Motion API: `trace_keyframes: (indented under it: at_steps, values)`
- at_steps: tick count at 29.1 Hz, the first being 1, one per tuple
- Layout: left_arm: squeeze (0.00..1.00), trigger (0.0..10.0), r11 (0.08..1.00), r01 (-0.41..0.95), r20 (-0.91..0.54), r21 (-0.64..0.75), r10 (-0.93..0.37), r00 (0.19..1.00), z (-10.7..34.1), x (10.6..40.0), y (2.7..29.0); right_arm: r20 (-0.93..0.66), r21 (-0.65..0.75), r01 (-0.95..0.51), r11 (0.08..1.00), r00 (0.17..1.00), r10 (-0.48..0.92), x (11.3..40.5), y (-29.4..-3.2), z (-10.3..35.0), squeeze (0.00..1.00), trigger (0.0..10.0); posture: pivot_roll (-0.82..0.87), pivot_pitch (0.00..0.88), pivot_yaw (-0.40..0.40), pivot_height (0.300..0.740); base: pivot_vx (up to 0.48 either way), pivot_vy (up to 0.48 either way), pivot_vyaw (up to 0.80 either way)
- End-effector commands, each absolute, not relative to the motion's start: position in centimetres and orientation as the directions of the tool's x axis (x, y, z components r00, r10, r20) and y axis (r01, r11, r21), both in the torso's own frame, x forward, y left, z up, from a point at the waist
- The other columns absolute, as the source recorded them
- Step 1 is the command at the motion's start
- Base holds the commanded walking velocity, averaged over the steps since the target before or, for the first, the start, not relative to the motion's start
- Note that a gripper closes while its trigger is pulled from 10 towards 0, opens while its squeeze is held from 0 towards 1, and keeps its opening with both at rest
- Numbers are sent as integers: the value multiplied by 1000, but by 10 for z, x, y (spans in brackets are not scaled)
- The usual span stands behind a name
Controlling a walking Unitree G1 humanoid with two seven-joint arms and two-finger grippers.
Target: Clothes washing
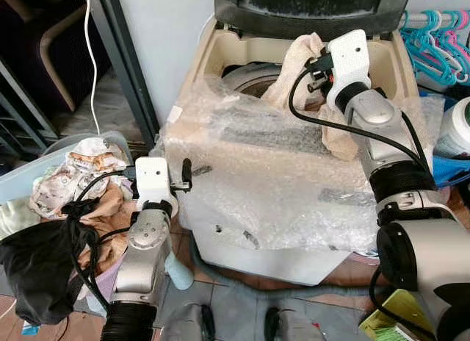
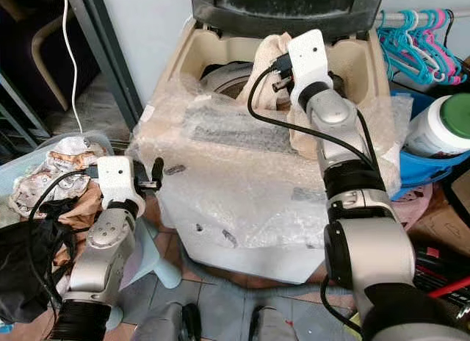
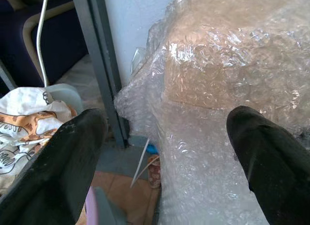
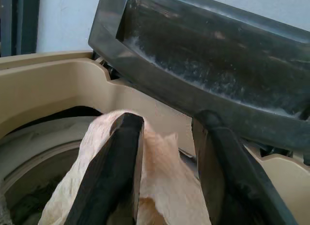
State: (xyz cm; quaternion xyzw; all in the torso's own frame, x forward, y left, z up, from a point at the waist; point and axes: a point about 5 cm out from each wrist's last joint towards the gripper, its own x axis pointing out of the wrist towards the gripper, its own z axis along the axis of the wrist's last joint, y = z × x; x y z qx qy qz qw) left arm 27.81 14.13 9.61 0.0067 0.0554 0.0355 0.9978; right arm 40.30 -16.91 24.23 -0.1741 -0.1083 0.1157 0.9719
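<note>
1. Far left of my head view: a pale blue laundry basket (image 1: 26,181) on the floor, holding a printed white-and-brown garment (image 1: 73,172) with a black garment (image 1: 37,264) heaped at its near side.
2. A white cable (image 1: 91,62) hangs down beside a dark grey door frame (image 1: 128,69) behind the basket.
3. Left gripper (image 1: 183,176): I see it low, between the basket and the washer's front left corner. In the left wrist view its 2 black fingers (image 3: 63,162) stand wide apart with nothing between them; bubble wrap fills the space ahead.
4. Centre: a beige top-loading washing machine (image 1: 213,54), its body sheathed in clear bubble wrap (image 1: 272,179). The dark lid (image 4: 218,55) is raised upright at the back, and the drum (image 1: 246,76) lies open below it.
5. A cream cloth (image 1: 305,58) hangs over the drum opening, 1 end trailing down across the wrapped top toward the right.
6. Right gripper (image 4: 167,152): I see it raised above the drum, just before the lid. Its fingers (image 4: 116,167) are partly closed but do not grip the cream cloth.
7. Far right: turquoise and pink hangers (image 1: 433,32) on a rail, and a white jar with a green lid (image 2: 440,128) resting on something blue.
</note>
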Motion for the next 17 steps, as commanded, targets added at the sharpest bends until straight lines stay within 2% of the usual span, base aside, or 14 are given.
trace_keyframes:
  at_steps: [1,6,17]
  values:
    - [0,10000,990,-135,-92,36,137,986,100,274,155,273,-375,-144,916,927,257,400,-172,263,1000,10000,-17,91,57,740,0,0,0]
    - [0,10000,978,-202,-100,44,205,974,98,262,174,317,-375,-139,916,910,268,395,-175,263,1000,10000,3,91,49,740,0,0,0]
    - [0,10000,982,-187,-96,28,189,977,102,267,168,379,-333,-182,925,873,308,383,-171,266,1000,10000,22,91,65,740,0,0,0]
